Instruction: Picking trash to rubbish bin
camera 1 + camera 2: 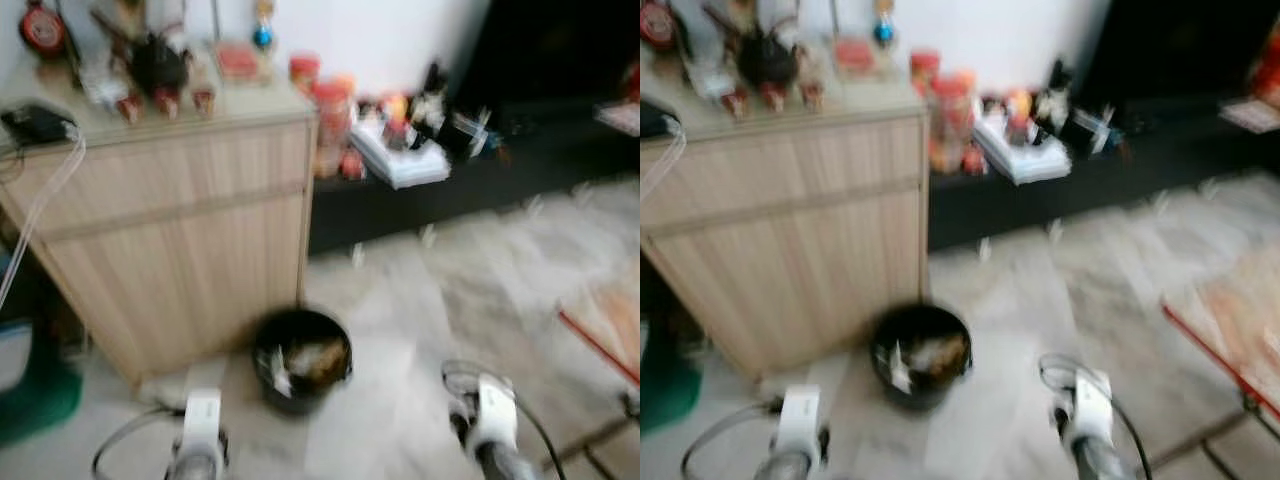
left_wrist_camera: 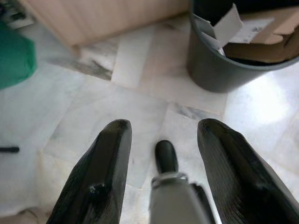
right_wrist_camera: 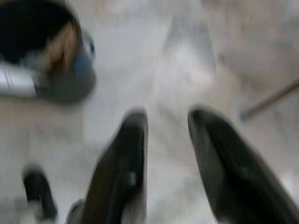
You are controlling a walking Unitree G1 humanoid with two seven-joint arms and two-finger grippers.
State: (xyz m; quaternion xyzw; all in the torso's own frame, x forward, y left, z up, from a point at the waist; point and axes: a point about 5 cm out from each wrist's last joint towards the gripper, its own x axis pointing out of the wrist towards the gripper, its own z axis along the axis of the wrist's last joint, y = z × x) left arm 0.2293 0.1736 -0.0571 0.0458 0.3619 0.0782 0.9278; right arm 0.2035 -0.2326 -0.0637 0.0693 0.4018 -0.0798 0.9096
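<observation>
1. the rubbish bin (image 1: 301, 358), already holding cardboard and paper, stands on the floor beside the wooden cabinet (image 1: 180, 230);
2. the left gripper (image 2: 163, 140) and right gripper (image 3: 166, 135) both hang spread and empty above the tiles;
3. blurred head views risk misjudging the bin's position and knocking it.

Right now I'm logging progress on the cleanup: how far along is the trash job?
Done: the black bin by the wooden cabinet already holds cardboard and paper scraps. In hand: nothing; the left gripper and right gripper hang over bare floor with jaws open and empty. Left: no trash shows on the floor near the dark low shelf, though blur keeps this uncertain.
</observation>
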